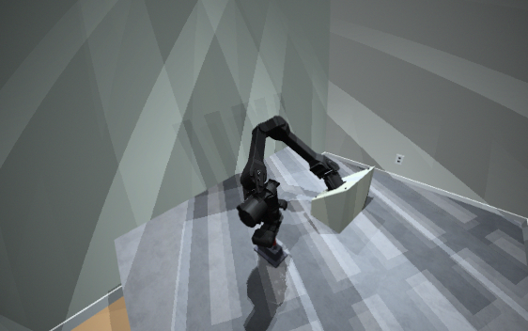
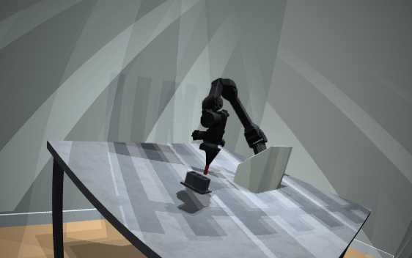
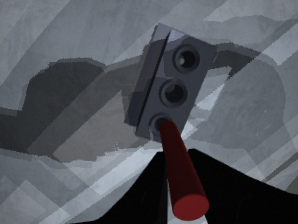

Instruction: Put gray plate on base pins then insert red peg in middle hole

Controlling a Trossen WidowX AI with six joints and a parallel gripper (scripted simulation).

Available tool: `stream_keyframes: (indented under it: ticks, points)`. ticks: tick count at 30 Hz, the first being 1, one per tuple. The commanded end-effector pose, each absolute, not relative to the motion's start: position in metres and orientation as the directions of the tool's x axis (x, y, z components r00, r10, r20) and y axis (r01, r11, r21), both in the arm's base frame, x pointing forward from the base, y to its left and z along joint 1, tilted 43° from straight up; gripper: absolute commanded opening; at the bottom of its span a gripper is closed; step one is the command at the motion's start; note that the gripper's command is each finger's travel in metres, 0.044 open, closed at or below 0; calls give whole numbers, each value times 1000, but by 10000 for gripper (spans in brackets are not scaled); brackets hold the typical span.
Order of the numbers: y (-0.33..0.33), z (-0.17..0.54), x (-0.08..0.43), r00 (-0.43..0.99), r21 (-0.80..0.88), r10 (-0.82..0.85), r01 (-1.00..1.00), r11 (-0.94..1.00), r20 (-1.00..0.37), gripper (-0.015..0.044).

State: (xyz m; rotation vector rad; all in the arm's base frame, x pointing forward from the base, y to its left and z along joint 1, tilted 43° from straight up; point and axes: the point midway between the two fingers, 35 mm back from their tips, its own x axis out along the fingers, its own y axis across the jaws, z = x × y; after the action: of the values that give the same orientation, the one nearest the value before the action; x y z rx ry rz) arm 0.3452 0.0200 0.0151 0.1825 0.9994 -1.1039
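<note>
The gray plate [image 2: 198, 182] [image 3: 180, 76] is a block with three holes in a row. It sits flat on the dark base [image 2: 201, 192] [image 3: 145, 82], whose flange shows below it; the pins are hidden. My gripper [image 2: 207, 165] [image 3: 176, 157] is shut on the red peg [image 2: 206, 170] [image 3: 180, 172]. The peg points down, slightly tilted, above the plate's end nearer the arm. In the wrist view its lower tip overlaps the near end hole, not the middle one. I cannot tell how small the gap is. In the top view the arm hides the fingers.
A pale angular box-like stand [image 1: 340, 212] [image 2: 262, 172] is at the arm's mount, to the right of the plate. The striped table [image 1: 225, 282] [image 2: 234, 223] carries everything, and its left edge shows in the exterior view. The arm arches high over the table.
</note>
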Motion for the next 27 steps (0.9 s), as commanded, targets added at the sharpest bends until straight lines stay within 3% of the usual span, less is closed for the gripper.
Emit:
stream_keyframes:
  ticks: [1,27]
  points:
    - [10,25,352,87,-340,-666,807,483,-741,0]
    - [3,31,355,85,-346,-671,805,481,-736,0]
